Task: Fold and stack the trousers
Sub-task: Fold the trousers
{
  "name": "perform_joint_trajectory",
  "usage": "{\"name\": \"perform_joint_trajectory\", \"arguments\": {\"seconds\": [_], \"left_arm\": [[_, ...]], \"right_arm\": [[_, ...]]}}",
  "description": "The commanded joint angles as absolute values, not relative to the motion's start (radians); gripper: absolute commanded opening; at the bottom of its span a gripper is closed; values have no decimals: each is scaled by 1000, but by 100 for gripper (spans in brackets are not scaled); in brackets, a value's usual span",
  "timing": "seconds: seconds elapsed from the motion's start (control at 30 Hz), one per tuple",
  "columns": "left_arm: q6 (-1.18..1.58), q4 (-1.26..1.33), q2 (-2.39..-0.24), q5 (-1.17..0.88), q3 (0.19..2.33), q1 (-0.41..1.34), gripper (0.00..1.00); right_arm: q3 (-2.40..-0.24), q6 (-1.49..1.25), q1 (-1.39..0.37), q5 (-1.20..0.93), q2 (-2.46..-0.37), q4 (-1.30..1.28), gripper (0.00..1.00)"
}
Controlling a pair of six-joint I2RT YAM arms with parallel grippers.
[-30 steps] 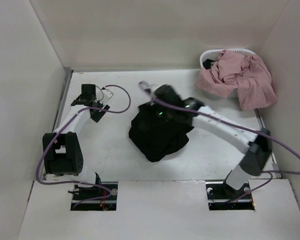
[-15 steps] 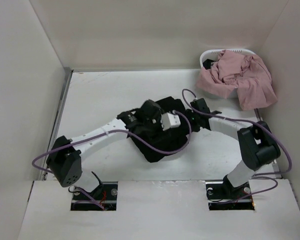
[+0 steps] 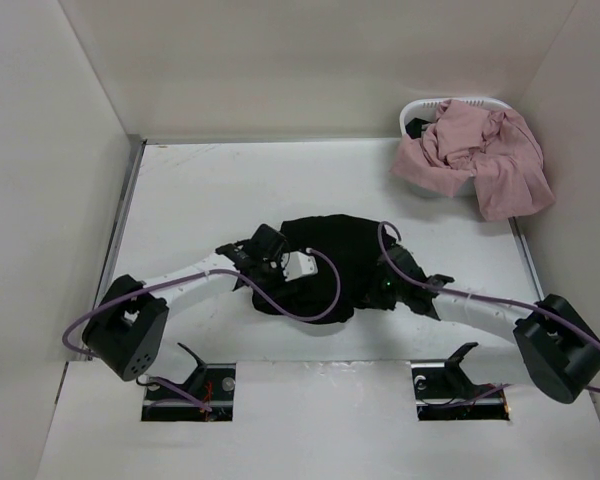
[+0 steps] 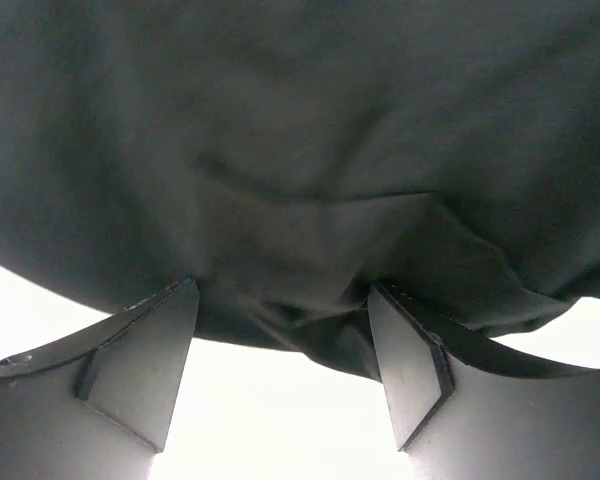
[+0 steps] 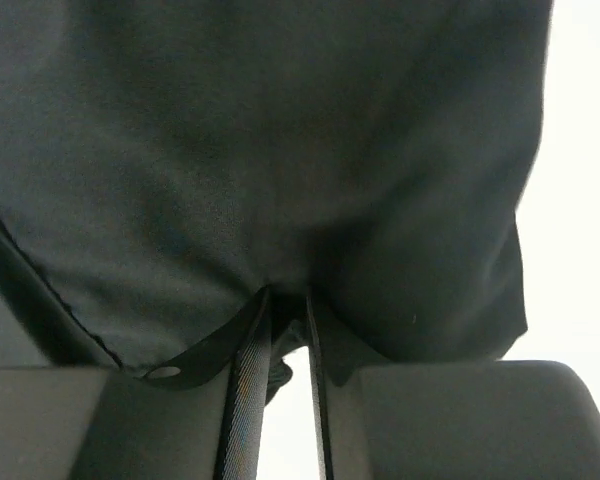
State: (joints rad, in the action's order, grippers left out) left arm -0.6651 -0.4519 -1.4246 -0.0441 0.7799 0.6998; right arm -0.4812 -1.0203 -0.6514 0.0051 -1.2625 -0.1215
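Observation:
The black trousers [image 3: 335,250] lie crumpled in the middle of the white table. My left gripper [image 3: 278,278] is at their near left edge. In the left wrist view this gripper [image 4: 282,290] is open wide, and a fold of the trousers [image 4: 300,150] hangs between the fingertips without being pinched. My right gripper [image 3: 382,290] is at the near right edge of the heap. In the right wrist view that gripper [image 5: 287,300] has its jaws drawn close together, with a bunch of the dark cloth [image 5: 260,150] caught at the tips.
A white basket [image 3: 420,108] at the back right holds pink garments [image 3: 480,150] that spill over its rim onto the table. Tall pale walls close in the table on the left, back and right. A white ledge runs along the near edge.
The left arm swung in from the back left to the trousers' near left edge. The right arm came round from the far side to the near right edge and closed its jaws. The heap shifted and flattened.

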Motion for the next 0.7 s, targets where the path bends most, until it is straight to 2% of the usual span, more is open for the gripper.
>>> {"name": "perform_joint_trajectory", "arguments": {"seconds": [0.0,0.2,0.4,0.53,0.6,0.63,0.67], "left_arm": [[-729,-380,-1393,11,788,650,68],[-690,-480,-1333,-31,808,643,69],[-654,-535,-1270,-9,836,621,69],[-594,-597,-1229,-11,961,588,69],[-551,-609,-1210,-9,1044,558,69],[-522,-603,-1197,-8,1084,532,69],[-488,-594,-1183,-8,1126,495,70]], "right_arm": [[-471,-1091,-659,60,-1247,-95,26],[-541,-919,-547,41,-1169,-162,33],[-644,-792,-434,55,-956,-405,49],[-713,-724,-351,38,-897,-486,68],[-748,-680,-308,25,-896,-509,84],[-773,-654,-286,14,-905,-528,100],[-802,-625,-268,3,-916,-552,100]]}}
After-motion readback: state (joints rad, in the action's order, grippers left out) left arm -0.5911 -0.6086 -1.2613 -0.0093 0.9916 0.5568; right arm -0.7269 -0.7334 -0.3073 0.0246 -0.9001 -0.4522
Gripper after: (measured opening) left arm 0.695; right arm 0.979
